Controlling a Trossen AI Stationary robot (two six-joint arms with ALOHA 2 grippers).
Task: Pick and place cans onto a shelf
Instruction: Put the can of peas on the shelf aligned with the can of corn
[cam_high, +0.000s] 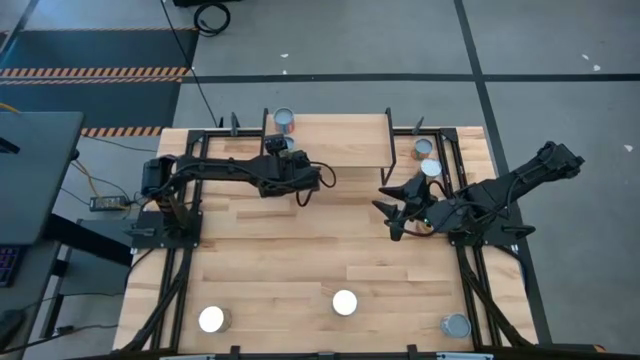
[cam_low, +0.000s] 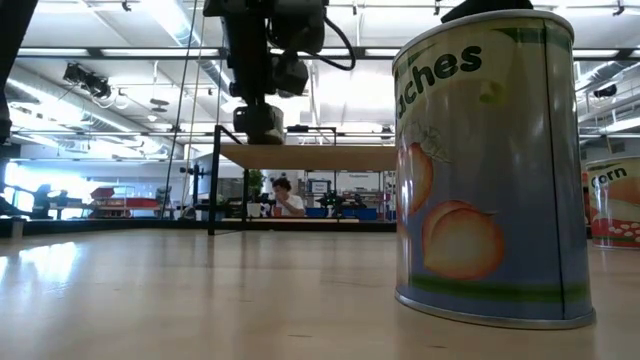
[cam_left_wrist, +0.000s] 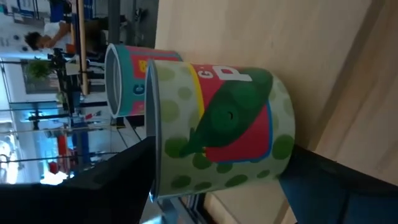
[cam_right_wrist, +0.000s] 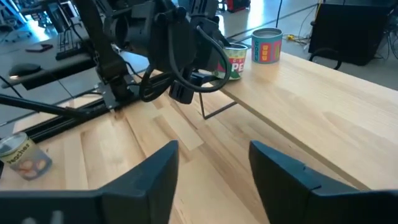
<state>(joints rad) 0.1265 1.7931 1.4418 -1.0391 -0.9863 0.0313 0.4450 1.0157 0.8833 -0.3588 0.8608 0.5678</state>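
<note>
The shelf (cam_high: 340, 140) stands at the table's far middle. A can with a red and blue label (cam_right_wrist: 267, 45) stands on the shelf's left end. My left gripper (cam_high: 290, 155) reaches from the left and is open around a green pea can (cam_left_wrist: 217, 130), upright at the shelf's left near corner (cam_right_wrist: 233, 61). My right gripper (cam_high: 395, 210) is open and empty over the table, right of the shelf's near side. Other cans stand on the table: two at the far right (cam_high: 427, 158), and three along the near edge (cam_high: 345, 302). My left gripper has the pea can between its two fingers. One finger (cam_left_wrist: 112, 180) shows by the lid rim, the other (cam_left_wrist: 336, 186) by the base. The gripper has not yet closed on the can. The can stands upright with its base at the shelf's plank (cam_low: 262, 138).
A peaches can (cam_low: 490, 170) stands near the table's front edge, a corn can farther back at the right. Bare table lies between the shelf and the front cans. Black frame rails run along both table sides (cam_high: 470, 270). A person sits in the room beyond (cam_low: 288, 200).
</note>
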